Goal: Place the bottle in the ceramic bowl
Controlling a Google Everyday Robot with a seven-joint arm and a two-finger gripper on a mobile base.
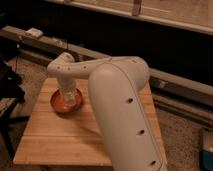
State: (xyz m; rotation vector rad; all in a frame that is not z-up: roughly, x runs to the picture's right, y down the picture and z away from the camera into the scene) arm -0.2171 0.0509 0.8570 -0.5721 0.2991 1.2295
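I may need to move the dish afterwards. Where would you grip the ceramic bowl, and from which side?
Probably by its rim at the near-left edge, coming from above. The ceramic bowl is shallow, with that rim exposed, while the gripper and the bottle sit over its middle and right.

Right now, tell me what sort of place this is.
Probably a lab or workshop: a wooden table on speckled floor, beside a long dark wall rail. The end effector hangs over the bowl, with the bottle.

Wooden table [60, 142] (speckled floor [182, 135])
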